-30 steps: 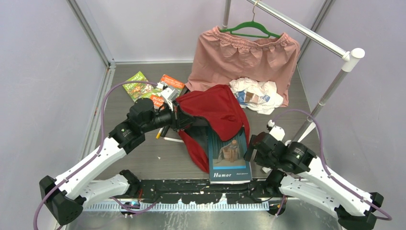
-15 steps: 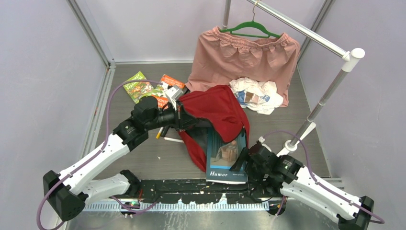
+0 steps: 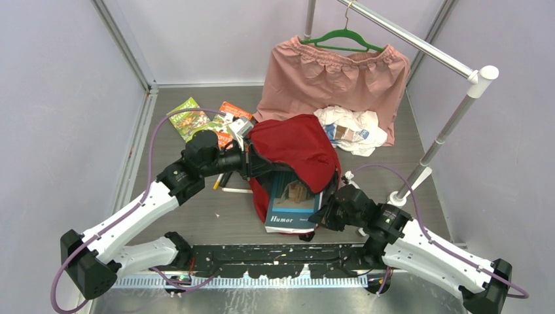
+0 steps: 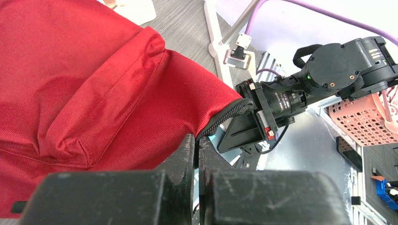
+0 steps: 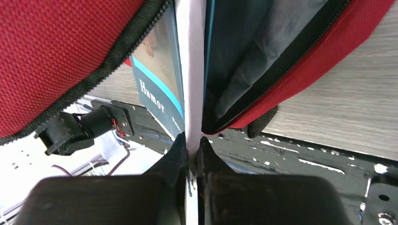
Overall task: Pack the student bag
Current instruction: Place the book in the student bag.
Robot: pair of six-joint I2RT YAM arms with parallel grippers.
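Premises: a robotics laboratory test cell.

Findings: a left arm [image 3: 131, 216] and a right arm [image 3: 432, 252], white and black, are bolted to a black mounting rail [image 3: 262, 255] at the near edge of a grey wood-grain table [image 3: 216, 219]. A purple cable [image 3: 152, 140] runs along each arm. Plain pale panels [image 3: 59, 98] in aluminium framing [image 3: 121, 46] enclose the table.

The contents read as staged props: a student bag [image 3: 298, 147], a Humor book [image 3: 291, 206], paperbacks [image 3: 190, 118], and a pink garment [image 3: 334, 72] on a green hanger [image 3: 340, 40] hung from a bare metal rail [image 3: 406, 36]. The left wrist view shows a pink basket [image 4: 363, 119] beyond the table.
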